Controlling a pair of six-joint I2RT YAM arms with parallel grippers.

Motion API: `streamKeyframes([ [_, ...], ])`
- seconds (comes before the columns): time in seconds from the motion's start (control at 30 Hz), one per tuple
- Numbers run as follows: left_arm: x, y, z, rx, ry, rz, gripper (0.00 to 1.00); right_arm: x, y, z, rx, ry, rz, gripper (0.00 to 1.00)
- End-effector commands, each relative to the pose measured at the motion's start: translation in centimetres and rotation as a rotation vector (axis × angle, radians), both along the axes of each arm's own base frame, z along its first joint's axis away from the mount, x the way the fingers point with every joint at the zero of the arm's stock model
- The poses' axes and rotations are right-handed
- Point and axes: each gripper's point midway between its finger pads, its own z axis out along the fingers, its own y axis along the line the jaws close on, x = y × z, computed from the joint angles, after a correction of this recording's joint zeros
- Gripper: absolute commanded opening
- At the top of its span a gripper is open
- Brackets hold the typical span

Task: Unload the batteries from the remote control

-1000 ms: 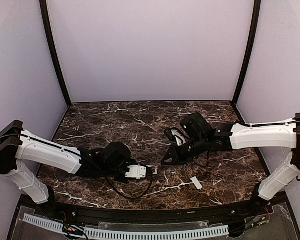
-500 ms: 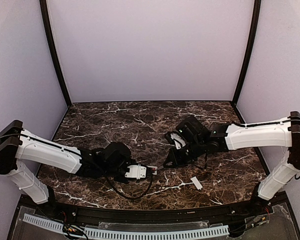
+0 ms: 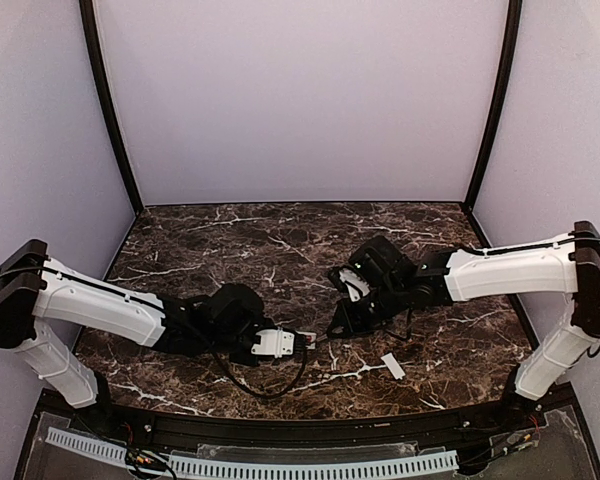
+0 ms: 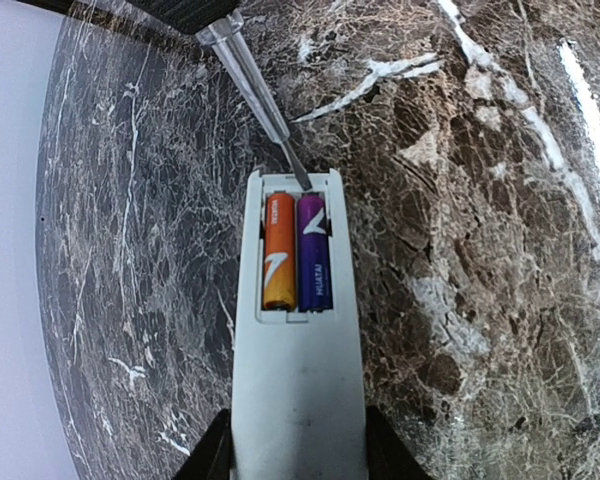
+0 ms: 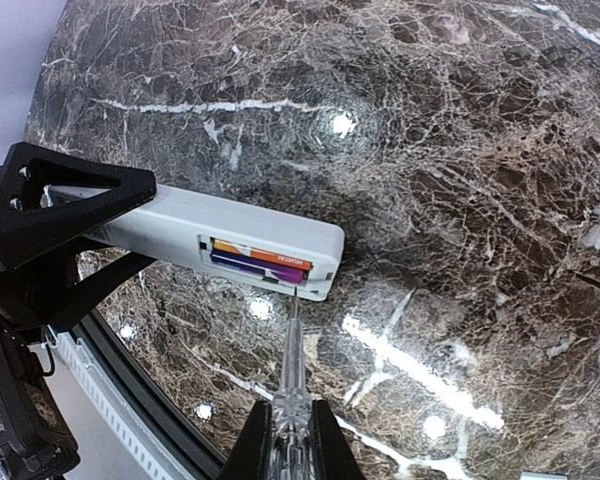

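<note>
Marble desk (image 3: 230,240), left end effector (image 4: 298,455) clamped on the remote control (image 4: 298,380) near the front edge. Cover (image 3: 392,366) is off, but both batteries (image 4: 279,252) sit inside; right end effector (image 5: 290,440) grips a screwdriver (image 5: 292,350) at them.

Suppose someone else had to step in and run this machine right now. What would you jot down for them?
Left gripper: shut on the remote control, back side up.
Right gripper: shut on a thin tool, its tip at the end of the recess, beside the purple battery.
Done: the cover is off and lies on the table.
Left to do: the orange battery and the purple one both sit in the recess; pry each out.
</note>
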Motion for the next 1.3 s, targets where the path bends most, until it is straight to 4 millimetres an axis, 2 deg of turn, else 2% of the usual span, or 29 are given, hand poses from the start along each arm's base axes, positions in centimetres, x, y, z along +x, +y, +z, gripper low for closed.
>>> streamKeyframes([
  [0.0, -0.3, -0.5, 0.2, -0.002, 0.023, -0.006, 0.00, 0.2, 0.5, 0.0, 0.001, -0.024, 0.007, 0.00],
  [0.97, -0.5, -0.5, -0.4, 0.014, 0.041, -0.009, 0.00, 0.8, -0.5, -1.6, -0.067, -0.054, -0.011, 0.00],
  [1.27, -0.6, -0.3, -0.6, 0.026, 0.048, -0.007, 0.00, 0.9, -0.8, -1.2, -0.077, -0.071, -0.014, 0.00],
])
